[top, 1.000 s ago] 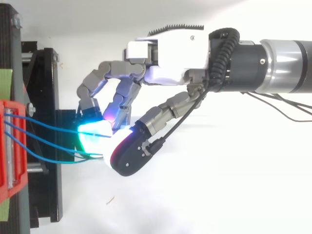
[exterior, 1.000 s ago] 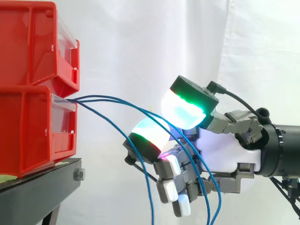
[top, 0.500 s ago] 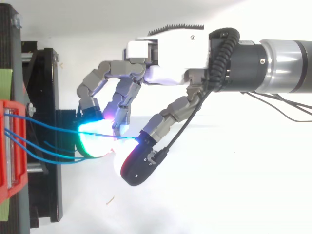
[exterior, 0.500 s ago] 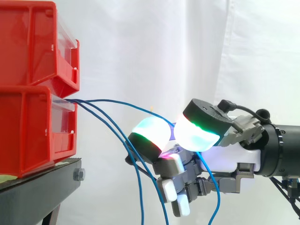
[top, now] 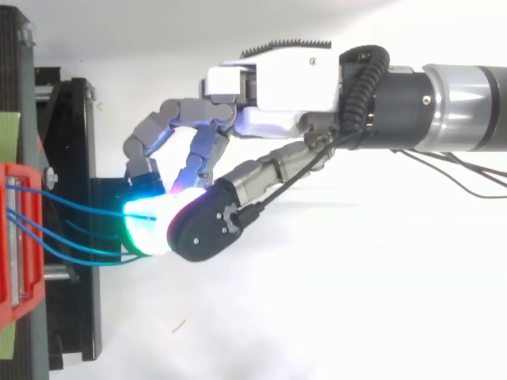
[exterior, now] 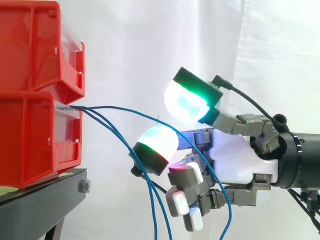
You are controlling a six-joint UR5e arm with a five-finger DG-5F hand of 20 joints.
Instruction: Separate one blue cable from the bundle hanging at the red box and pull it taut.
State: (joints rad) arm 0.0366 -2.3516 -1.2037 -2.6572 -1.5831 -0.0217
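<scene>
Three blue cables leave the lower red box [exterior: 30,140] at its front lip. One blue cable [exterior: 125,109] arcs right, passes over a cyan-glowing finger pad [exterior: 157,142] and drops along the palm of my hand [exterior: 235,160]. The thumb, with its green-cyan pad [exterior: 187,100], is lifted clear above that pad and a gap shows between them; the lower fingers are curled in. The other two cables [exterior: 152,200] hang down just left of the hand. From above, the hand [top: 277,87] reaches left, the thumb lies over the glowing pad, and the cables [top: 79,207] run to it.
A second red box [exterior: 35,45] sits stacked on the lower one. Both rest on a black stand [exterior: 40,200] at the left, with a white curtain behind. Open air lies between the boxes and the hand.
The thumb, which was down beside the finger pad half a second ago, has swung up and away from it. The two loose cables have shifted slightly left.
</scene>
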